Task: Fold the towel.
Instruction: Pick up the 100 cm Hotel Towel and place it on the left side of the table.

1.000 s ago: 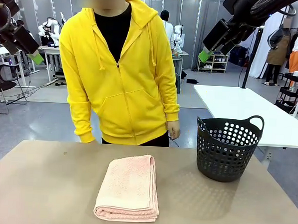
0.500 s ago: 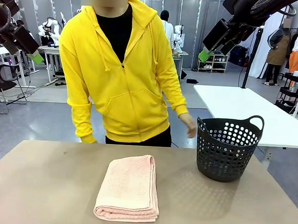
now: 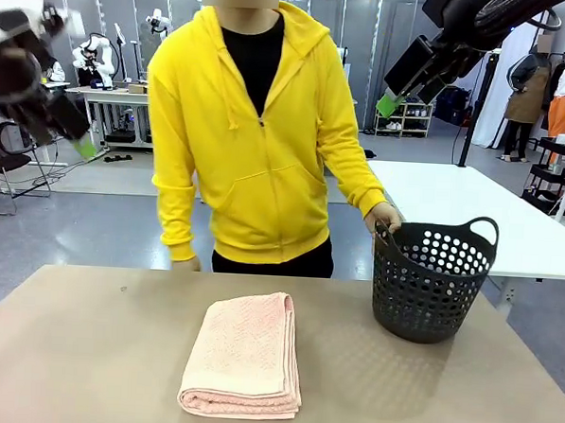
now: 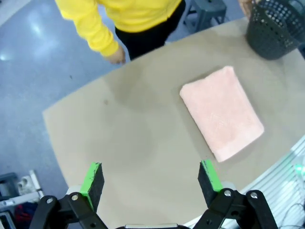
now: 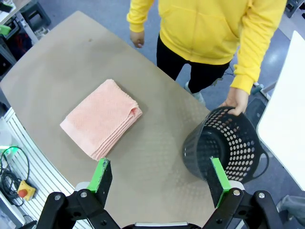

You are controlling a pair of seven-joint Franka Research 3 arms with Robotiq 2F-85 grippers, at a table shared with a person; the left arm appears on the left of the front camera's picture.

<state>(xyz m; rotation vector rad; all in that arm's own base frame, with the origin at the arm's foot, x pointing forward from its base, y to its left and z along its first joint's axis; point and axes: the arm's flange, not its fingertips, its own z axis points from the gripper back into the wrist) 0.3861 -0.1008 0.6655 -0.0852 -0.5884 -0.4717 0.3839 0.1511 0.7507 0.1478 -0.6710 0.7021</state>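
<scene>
Folded into a thick rectangle, the salmon-pink terry towel (image 3: 244,354) is laid flat on the tan table (image 3: 86,353), near its front edge. Farther back and to the right, a black perforated plastic basket (image 3: 432,281) is gripped at its rim by the person's hand (image 3: 385,217). Both the left gripper (image 4: 151,179) and the right gripper (image 5: 161,180) are held high above the table, jaws spread wide and empty.

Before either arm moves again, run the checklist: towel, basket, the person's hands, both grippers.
1. Towel folded, flat on the table: ok.
2. Left gripper open, holding nothing, high above the table: ok.
3. Right gripper open, holding nothing: ok.
4. Basket upright, apart from the towel: ok.
5. Person's hand off the basket: not ok, it grips the rim.
6. Basket contents: none.
</scene>
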